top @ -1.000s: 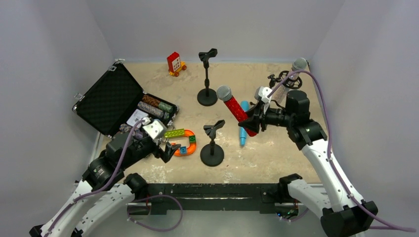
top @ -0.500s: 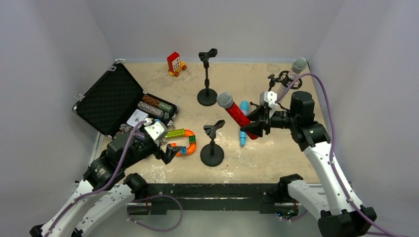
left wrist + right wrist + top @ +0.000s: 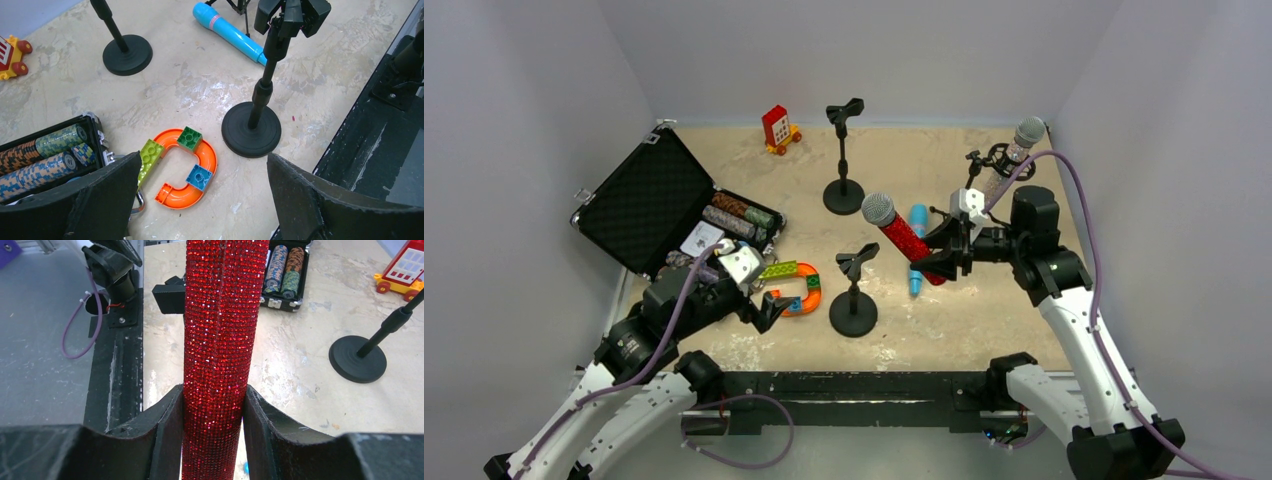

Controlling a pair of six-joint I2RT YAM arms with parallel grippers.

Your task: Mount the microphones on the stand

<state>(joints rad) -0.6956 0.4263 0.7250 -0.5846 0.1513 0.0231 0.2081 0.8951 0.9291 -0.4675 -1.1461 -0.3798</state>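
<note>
Right end effector clamped near tail of red glitter mic: probably rigid, head-heavy, glitter grippy; left end effector apart.

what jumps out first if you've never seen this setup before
The red glitter microphone stands out most, clamped in the right end effector and held tilted above the table right of centre. Close by, the light-blue microphone lies flat on the table, and on the left an open black case shows rolls of poker chips.
</note>
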